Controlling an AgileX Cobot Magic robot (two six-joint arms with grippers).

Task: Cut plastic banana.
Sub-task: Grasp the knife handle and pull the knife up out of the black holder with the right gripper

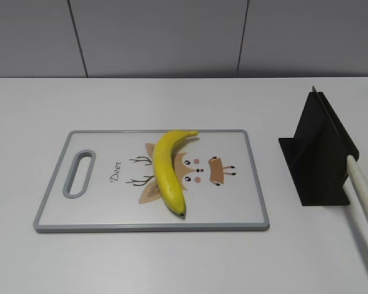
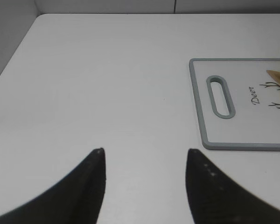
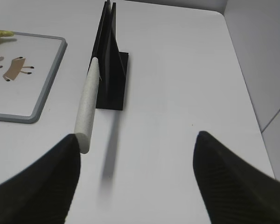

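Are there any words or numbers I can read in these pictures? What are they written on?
"Deer": written in dark slanted letters on the cutting board, between its handle slot and the cartoon deer picture. It can also be read in the left wrist view.
No other words, numbers or brand marks show: none on the plastic banana, the black knife stand or the white knife handle.

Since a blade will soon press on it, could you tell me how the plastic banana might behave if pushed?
The plastic banana looks glossy and smooth, so it may slip on the cutting board. Its curved shape, lying on its side, probably lets it pivot or rock rather than roll far. It is likely stiff and light.
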